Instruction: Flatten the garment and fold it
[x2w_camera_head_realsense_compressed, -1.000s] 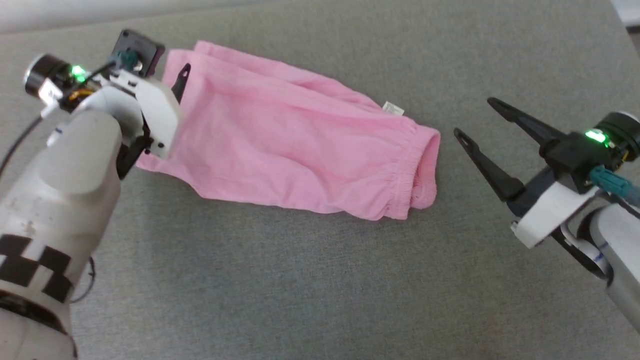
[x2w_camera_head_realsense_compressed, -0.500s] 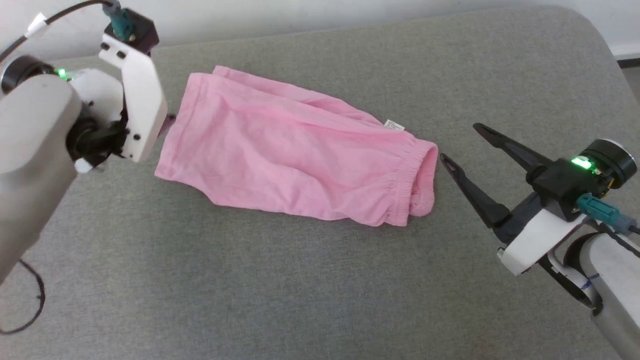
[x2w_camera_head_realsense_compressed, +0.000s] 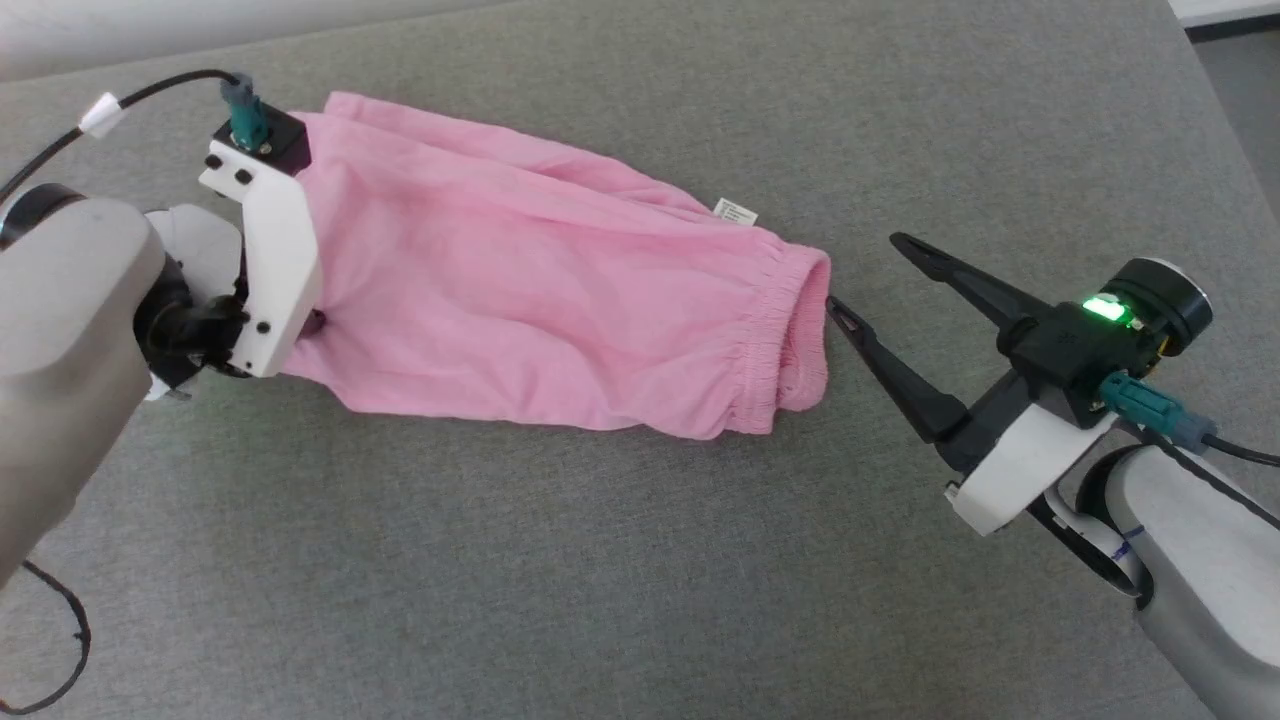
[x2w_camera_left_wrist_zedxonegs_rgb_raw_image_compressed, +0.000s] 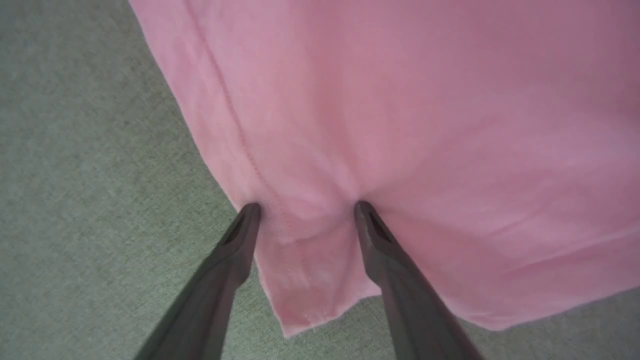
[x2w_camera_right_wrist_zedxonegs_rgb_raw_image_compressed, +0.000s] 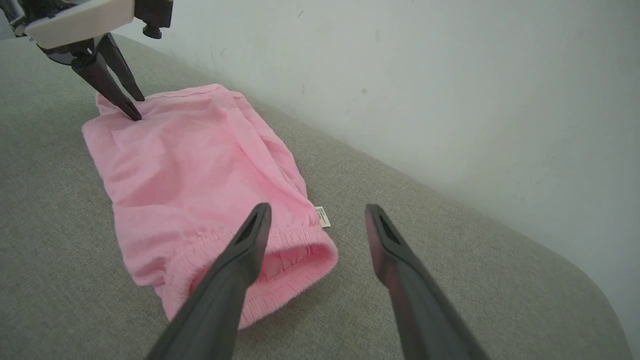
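Note:
The garment (x2w_camera_head_realsense_compressed: 540, 290) is a pink pair of shorts lying across the grey surface, hem end to the left and gathered waistband (x2w_camera_head_realsense_compressed: 790, 340) to the right, with a small white label (x2w_camera_head_realsense_compressed: 735, 211) on its far edge. In the left wrist view my left gripper (x2w_camera_left_wrist_zedxonegs_rgb_raw_image_compressed: 307, 206) is open, its fingertips resting on the hem corner of the garment (x2w_camera_left_wrist_zedxonegs_rgb_raw_image_compressed: 400, 125). My right gripper (x2w_camera_head_realsense_compressed: 865, 272) is open just right of the waistband, its near fingertip almost touching it. The right wrist view shows the waistband opening (x2w_camera_right_wrist_zedxonegs_rgb_raw_image_compressed: 280, 265) in front of my right gripper (x2w_camera_right_wrist_zedxonegs_rgb_raw_image_compressed: 317, 207).
A grey fabric surface (x2w_camera_head_realsense_compressed: 600, 560) carries everything. A white wall (x2w_camera_right_wrist_zedxonegs_rgb_raw_image_compressed: 450, 75) runs along its far side. The surface's rounded corner (x2w_camera_head_realsense_compressed: 1190, 60) lies at the upper right. A black cable (x2w_camera_head_realsense_compressed: 50, 660) loops at the lower left.
The head camera has shifted. My left gripper has come down onto the garment's hem corner. My right gripper has drawn closer to the waistband. Both stay open.

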